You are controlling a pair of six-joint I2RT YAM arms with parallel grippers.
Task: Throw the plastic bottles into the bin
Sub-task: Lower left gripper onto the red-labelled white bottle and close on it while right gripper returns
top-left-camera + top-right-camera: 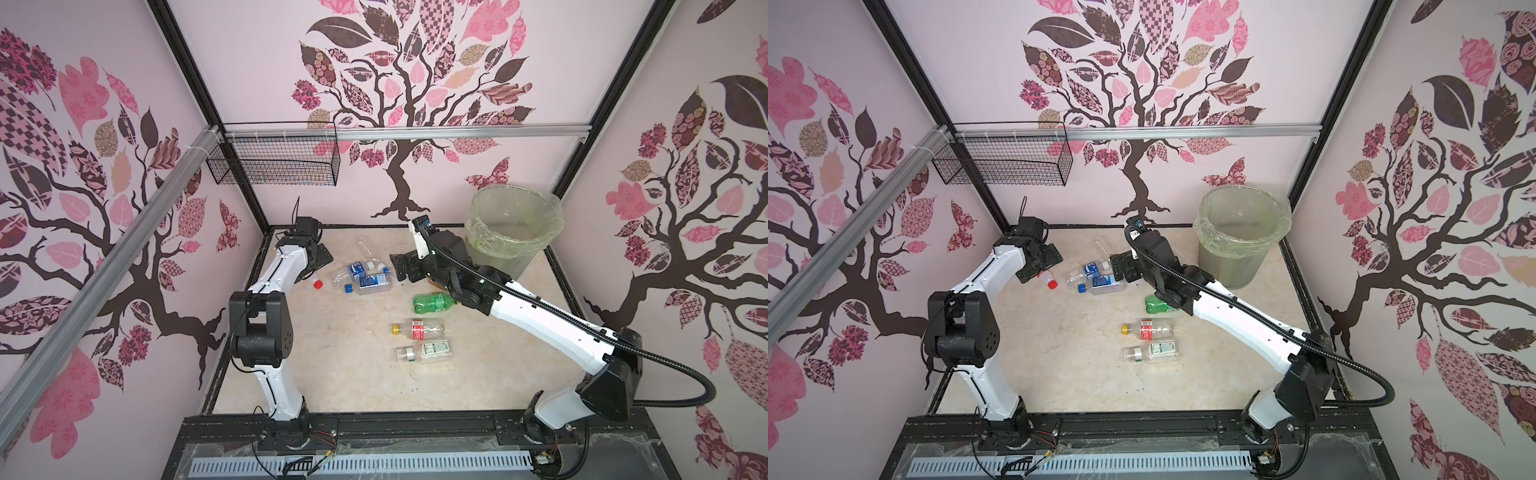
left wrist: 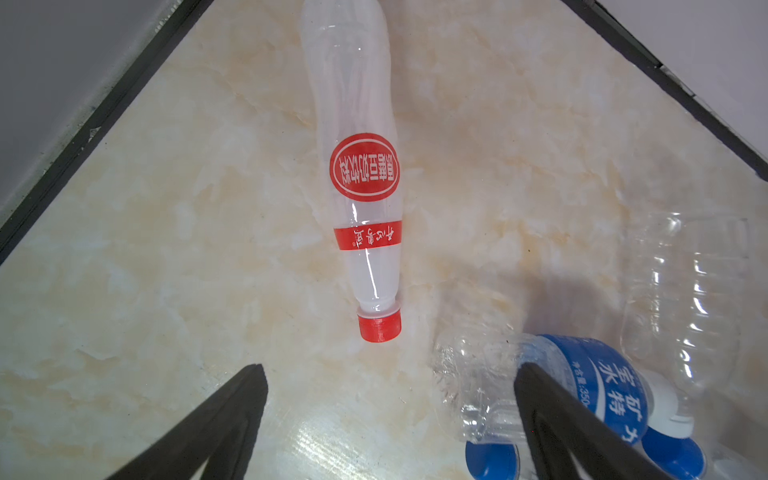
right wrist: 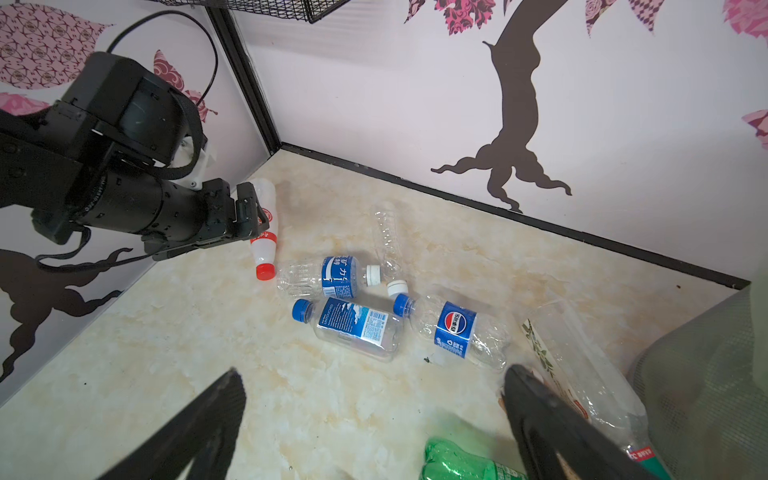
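A white bottle (image 2: 357, 187) with red labels and a red cap (image 1: 318, 284) lies on the marble floor at the far left. My left gripper (image 2: 390, 370) hangs open just past its cap and holds nothing. Several clear blue-labelled bottles (image 1: 365, 276) lie in a cluster mid-floor. My right gripper (image 3: 374, 372) stands open above bare floor between that cluster and a green bottle (image 1: 434, 302). Nearer the front lie a red-labelled bottle with a yellow cap (image 1: 419, 329) and a clear white-labelled one (image 1: 428, 351). The bin (image 1: 513, 226), lined with a greenish bag, stands at the back right.
A black wire basket (image 1: 274, 160) hangs on the rail at the back left. A long clear bottle (image 3: 582, 374) lies right beside the bin wall, under the right arm. Walls close the floor on three sides. A black rail (image 1: 374, 428) carries both arm bases in front.
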